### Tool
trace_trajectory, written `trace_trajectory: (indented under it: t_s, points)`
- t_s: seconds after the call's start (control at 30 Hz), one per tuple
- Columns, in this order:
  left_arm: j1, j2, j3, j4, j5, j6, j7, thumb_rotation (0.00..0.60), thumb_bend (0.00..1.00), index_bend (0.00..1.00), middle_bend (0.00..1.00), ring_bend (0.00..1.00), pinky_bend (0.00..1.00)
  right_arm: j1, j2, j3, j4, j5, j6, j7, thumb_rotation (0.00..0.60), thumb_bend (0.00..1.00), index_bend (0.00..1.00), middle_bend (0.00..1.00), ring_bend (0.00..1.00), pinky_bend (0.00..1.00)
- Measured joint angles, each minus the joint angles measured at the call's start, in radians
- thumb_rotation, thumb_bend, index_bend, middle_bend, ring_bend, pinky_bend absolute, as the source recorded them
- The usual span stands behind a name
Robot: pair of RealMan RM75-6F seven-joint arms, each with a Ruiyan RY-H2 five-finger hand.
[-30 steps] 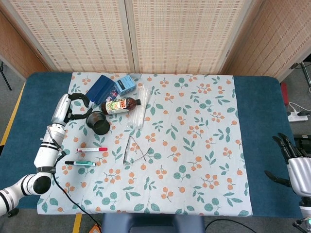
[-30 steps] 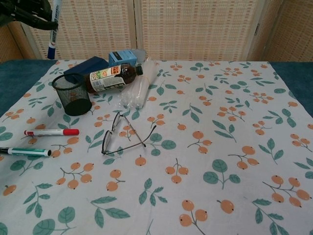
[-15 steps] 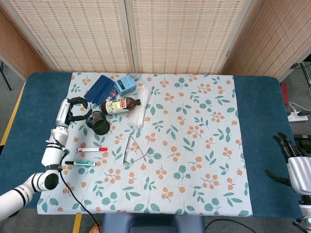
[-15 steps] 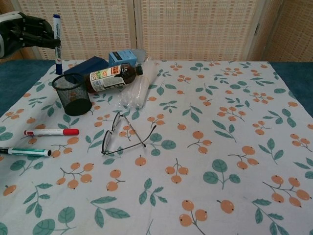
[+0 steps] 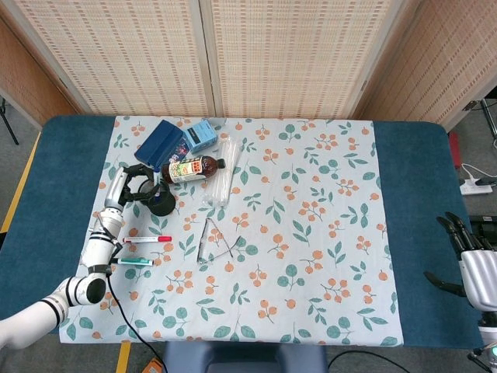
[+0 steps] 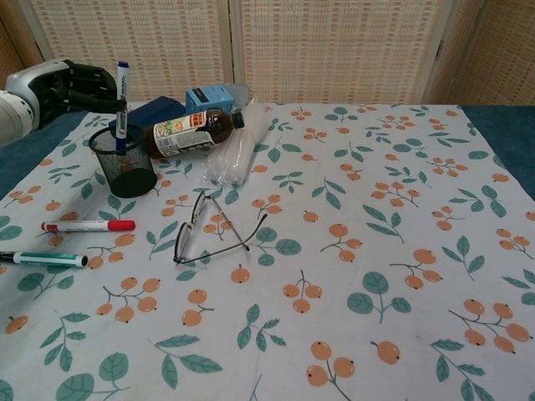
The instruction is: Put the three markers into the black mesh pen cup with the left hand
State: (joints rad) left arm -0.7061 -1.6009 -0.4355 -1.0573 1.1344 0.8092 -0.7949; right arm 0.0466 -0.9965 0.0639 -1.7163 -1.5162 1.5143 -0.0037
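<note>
Black mesh pen cup (image 6: 123,162) stands by the bottle (image 6: 191,131); the blue-capped marker (image 6: 122,98) hangs upright with its lower end inside the rim, pinched in the left hand (image 6: 82,86), whose arm is cut off by the chest view's edge. Red marker (image 6: 88,225) and green marker (image 6: 42,259) lie on the table (image 6: 351,251) nearer the camera. Right hand (image 5: 466,256) shows only partly, fingers spread, holding nothing.

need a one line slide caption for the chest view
Left hand holds a blue marker upright over the black mesh pen cup; red marker and green marker lie on the tablecloth.
</note>
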Motion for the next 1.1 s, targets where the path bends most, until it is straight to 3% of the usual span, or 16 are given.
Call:
trace_trajectory:
  t_s: [0.1,0.3,0.6,0.8,0.93,1.1]
  points:
    - [-0.006,0.002,0.009,0.001,0.018,-0.012,-0.013,0.6,0.28,0.48,0.45,0.21,0.23,-0.001,0.001,0.0,0.0,-0.001,0.0,0.003,0.6,0.0,0.13,0.06,0.28,0.3]
    - [-0.014,0.026,0.036,-0.013,0.069,-0.025,-0.023,0.6,0.28,0.42,0.29,0.13,0.2,0.001,0.002,-0.002,0.0,-0.006,-0.002,0.005,0.6,0.0,0.13,0.06,0.28,0.3]
    - [0.011,0.086,0.083,-0.149,0.145,0.075,0.09,0.6,0.29,0.41,0.33,0.16,0.23,0.002,0.002,-0.004,-0.003,-0.013,-0.002,0.009,0.6,0.0,0.13,0.06,0.28,0.3]
    - [0.107,0.124,0.141,-0.338,0.186,0.288,0.391,0.6,0.3,0.42,0.42,0.21,0.26,0.004,0.003,-0.006,-0.002,-0.018,-0.006,0.014,0.6,0.0,0.14,0.06,0.28,0.3]
    - [0.21,0.119,0.209,-0.442,0.228,0.496,0.71,0.6,0.3,0.42,0.44,0.23,0.27,0.005,0.003,-0.008,-0.004,-0.025,-0.005,0.015,0.6,0.0,0.14,0.06,0.28,0.3]
    - [0.355,0.051,0.313,-0.46,0.307,0.771,1.046,0.6,0.3,0.42,0.42,0.23,0.27,0.002,0.005,-0.012,-0.008,-0.035,0.002,0.013,0.6,0.0,0.15,0.06,0.28,0.3]
